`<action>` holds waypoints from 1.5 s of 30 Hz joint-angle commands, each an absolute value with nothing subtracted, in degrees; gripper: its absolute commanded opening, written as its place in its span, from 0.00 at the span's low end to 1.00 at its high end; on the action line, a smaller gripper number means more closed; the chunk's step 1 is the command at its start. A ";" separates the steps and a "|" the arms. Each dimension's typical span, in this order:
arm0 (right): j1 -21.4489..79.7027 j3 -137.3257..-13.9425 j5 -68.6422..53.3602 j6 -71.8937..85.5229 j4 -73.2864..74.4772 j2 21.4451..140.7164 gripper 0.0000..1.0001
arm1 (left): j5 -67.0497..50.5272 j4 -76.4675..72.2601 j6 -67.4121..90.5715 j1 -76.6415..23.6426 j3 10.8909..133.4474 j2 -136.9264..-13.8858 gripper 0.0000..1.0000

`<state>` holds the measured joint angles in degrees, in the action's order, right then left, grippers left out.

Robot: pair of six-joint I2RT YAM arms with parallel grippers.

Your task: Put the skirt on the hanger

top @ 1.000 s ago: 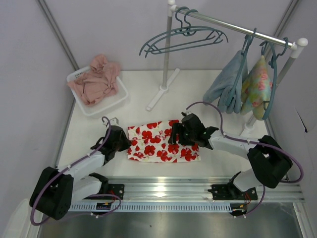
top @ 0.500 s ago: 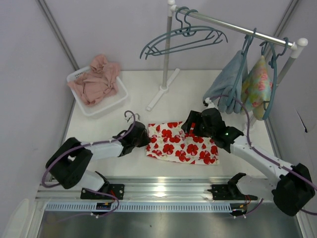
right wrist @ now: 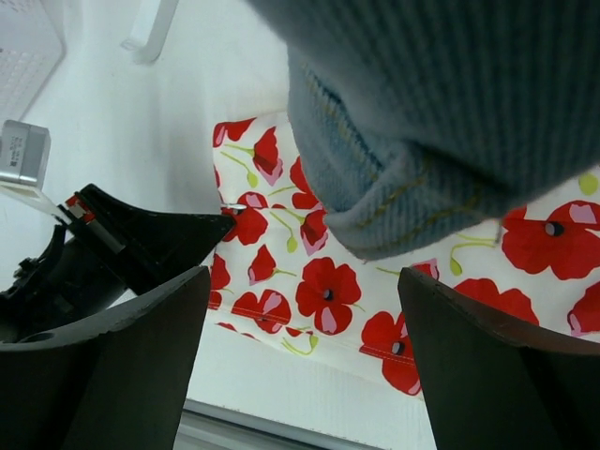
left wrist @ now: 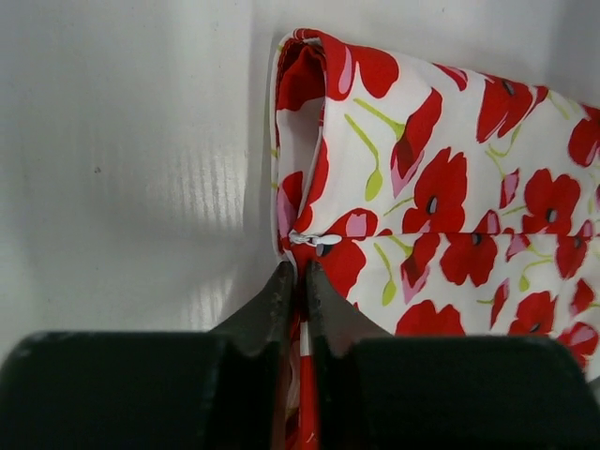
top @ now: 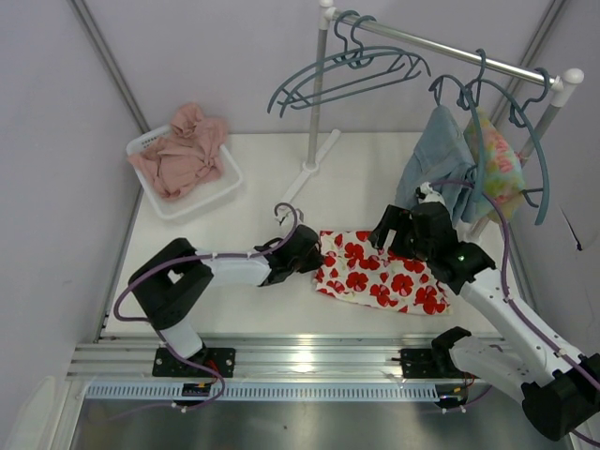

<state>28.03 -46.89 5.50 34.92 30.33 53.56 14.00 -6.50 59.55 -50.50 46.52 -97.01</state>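
The skirt (top: 380, 272), white with red flowers, lies flat on the table right of centre. My left gripper (top: 314, 251) is at its left edge. In the left wrist view its jaws (left wrist: 297, 272) are pinched on the skirt's (left wrist: 450, 187) side seam, just below a small zipper pull. My right gripper (top: 392, 232) hovers over the skirt's upper right part. It is wide open (right wrist: 302, 281) with nothing between the fingers, and the skirt (right wrist: 553, 234) shows below. Two empty teal hangers (top: 347, 73) hang on the rail at the top.
A blue denim garment (top: 436, 159) and a pale green floral one (top: 502, 159) hang on teal hangers at the rail's right end. The denim (right wrist: 441, 112) hangs right in front of my right wrist. A white basket (top: 225, 187) of pink cloth sits back left. The rack post (top: 314, 122) stands behind the skirt.
Both arms have moved right and the skirt has slid right across the table with them. The right-hand hanging garments and their hangers have swung and shifted. The right gripper has opened slightly wider.
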 commanded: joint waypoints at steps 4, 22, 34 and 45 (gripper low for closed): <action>28.30 -50.36 -2.89 32.96 30.94 53.88 0.92 | 13.54 -1.79 47.68 -48.87 50.70 -89.14 0.44; 54.48 -59.32 17.31 37.01 17.24 69.25 0.93 | -8.25 17.66 -4.37 -31.73 92.35 -74.05 0.92; 61.70 -61.96 24.96 27.25 16.52 73.30 0.94 | -23.99 24.53 -6.87 -23.47 130.16 -100.89 0.82; 61.44 -60.56 26.72 27.33 18.37 71.54 0.96 | -27.69 17.59 5.88 -23.47 128.24 -104.68 0.72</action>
<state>61.45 -59.37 24.82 28.42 18.70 73.21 -25.91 22.68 0.51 -23.33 127.09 -105.75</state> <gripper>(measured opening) 0.958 0.723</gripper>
